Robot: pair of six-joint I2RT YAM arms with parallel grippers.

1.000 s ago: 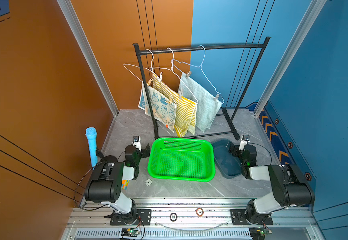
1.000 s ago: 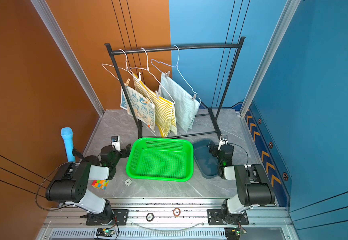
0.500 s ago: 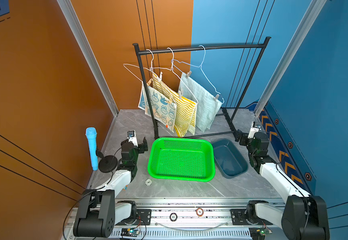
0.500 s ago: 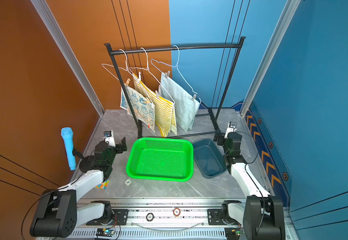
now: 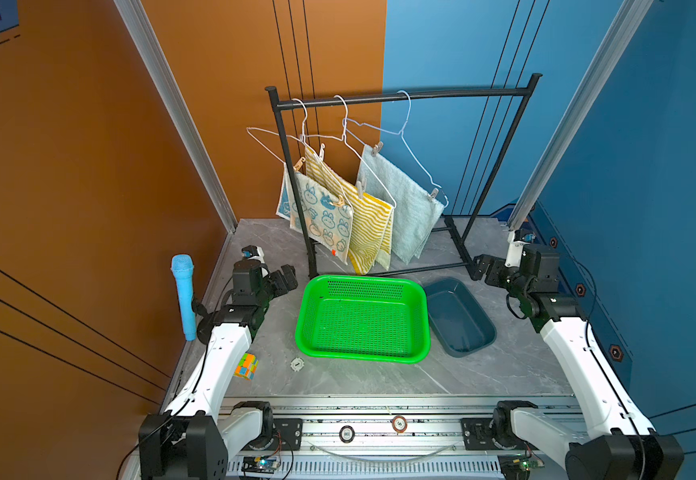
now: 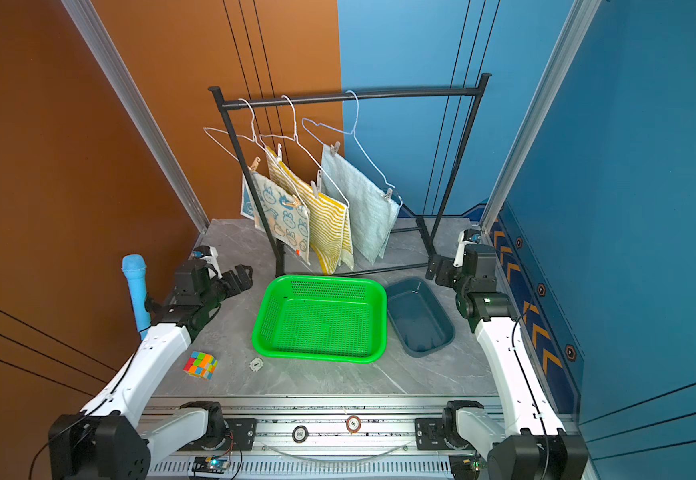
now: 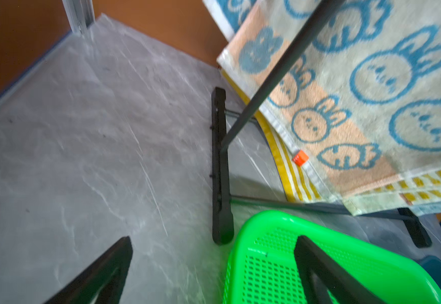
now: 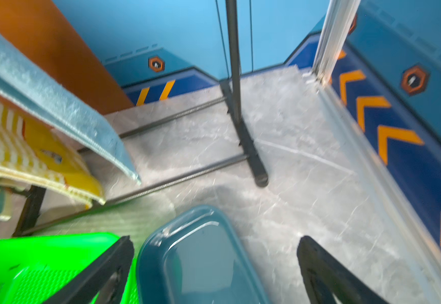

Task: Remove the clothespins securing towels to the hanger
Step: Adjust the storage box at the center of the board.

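While the left gripper (image 5: 287,279) hovers spread wide and empty by the tabletop's (image 5: 504,365) left edge, the towels (image 5: 369,224) hang from the rack (image 5: 462,92) at the back, clothespins (image 5: 377,148) clipped along their tops; the green basket (image 5: 362,320) sits mid-table, and the right gripper (image 5: 480,271) gapes empty by the right edge.

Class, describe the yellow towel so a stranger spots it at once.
Find the black rack at the grey table's back. Three towels hang under its bar. The middle towel alone has wavy yellow stripes; its neighbours are the bunny-print towel and the plain pale blue towel.
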